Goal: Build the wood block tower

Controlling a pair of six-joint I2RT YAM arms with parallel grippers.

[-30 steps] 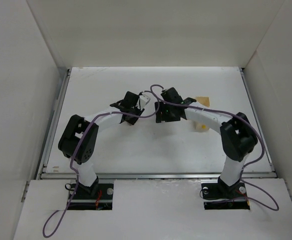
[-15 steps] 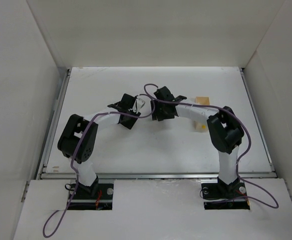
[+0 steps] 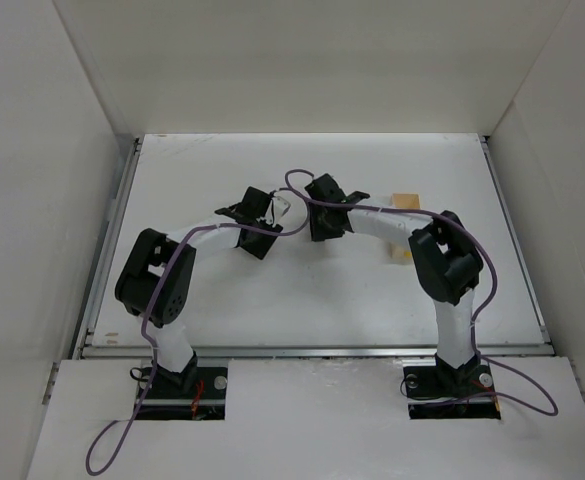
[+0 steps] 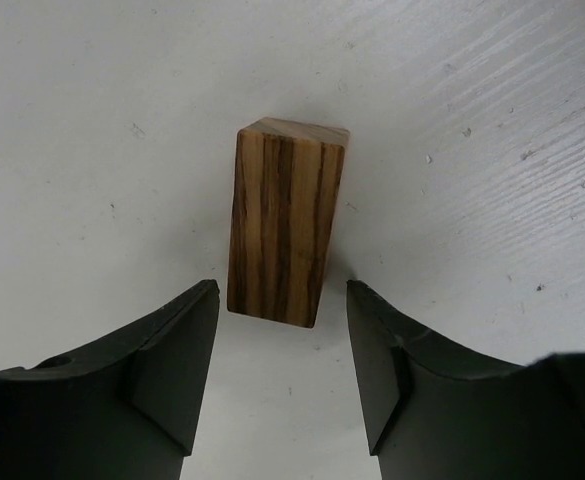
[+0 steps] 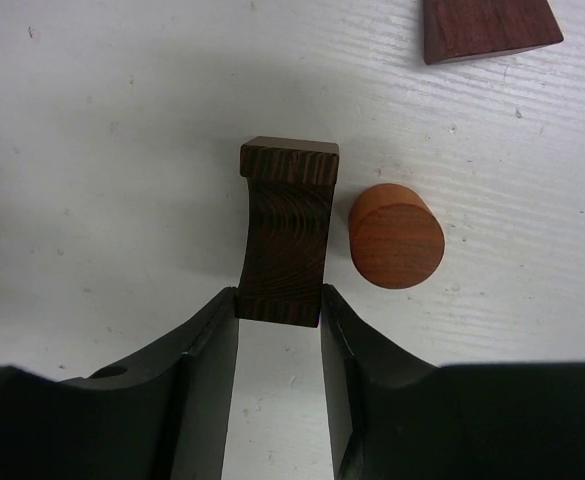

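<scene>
**Wood blocks, mid-bench (image 3: 222, 300), well clear of every edge.** Left fingers (image 4: 172, 350) stand part open, flanking without touching one striped tan block (image 4: 284, 225) lying flat. Right fingers (image 5: 207, 350) clamp one dark brown curved block (image 5: 284, 235). One reddish-brown cylinder (image 5: 396, 236) sits just beside it, and one reddish-brown wedge (image 5: 482, 28) lies farther off.

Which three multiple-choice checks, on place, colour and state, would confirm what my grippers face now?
1. In the right wrist view, the orange cylinder stands where from the dark curved block? A left; B right; C on top.
2. The lone block before the left gripper is: A striped tan; B blue; C black.
3. The right gripper is: A wide open; B shut on the dark curved block; C out of view.
Answers: B, it shows at right; A, tan with dark streaks; B, jaws press its sides.
</scene>
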